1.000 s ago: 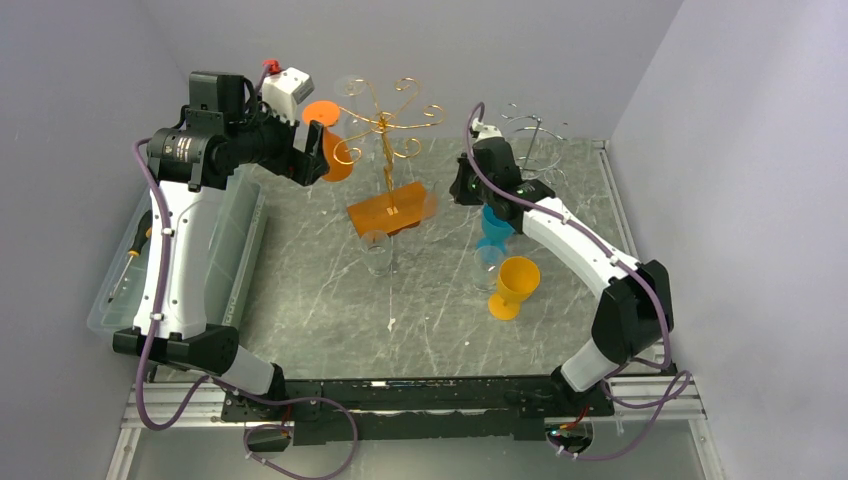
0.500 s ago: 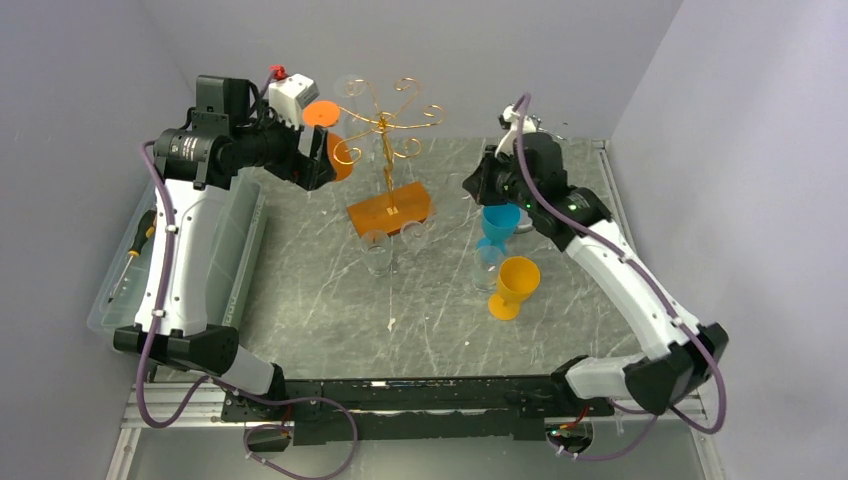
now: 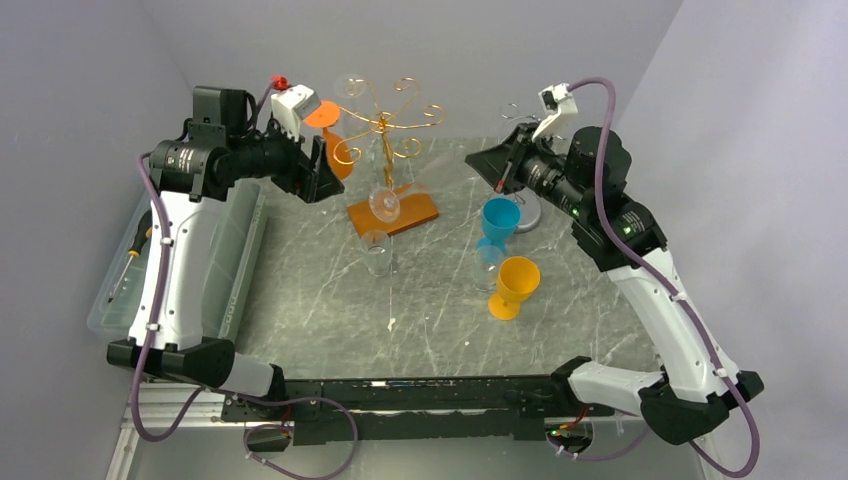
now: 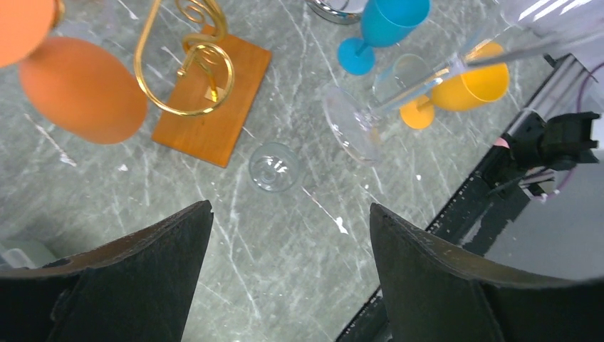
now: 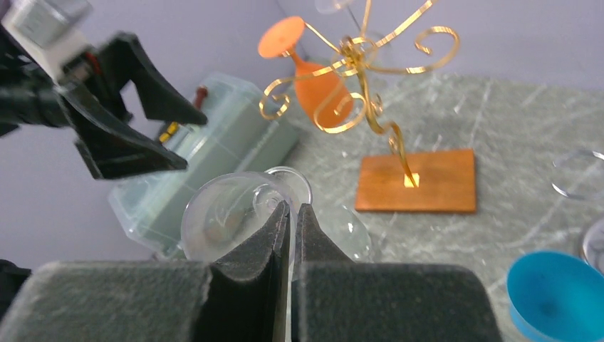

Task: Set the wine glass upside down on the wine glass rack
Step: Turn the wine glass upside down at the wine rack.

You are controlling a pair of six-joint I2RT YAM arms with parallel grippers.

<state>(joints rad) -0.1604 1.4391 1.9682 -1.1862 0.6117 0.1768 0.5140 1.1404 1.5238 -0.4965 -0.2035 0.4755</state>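
The right claw (image 5: pixel 290 214) is pinching the clear wine glass (image 5: pixel 224 214) tight, holding it up near the gold rack (image 5: pixel 360 64). The left claw (image 4: pixel 290 210) is hanging wide open beside the rack.

I see the left arm (image 3: pixel 172 250) standing tall on its own side, elbow high, forearm level and reaching inward. The left gripper (image 4: pixel 290 208) points right and down with its jaws spread wide. The right arm (image 3: pixel 665 300) stretches up and back, its wrist aimed leftward. The right gripper (image 5: pixel 291 208) has its jaws pinched tight on the rim of a clear glass (image 5: pixel 221 214).
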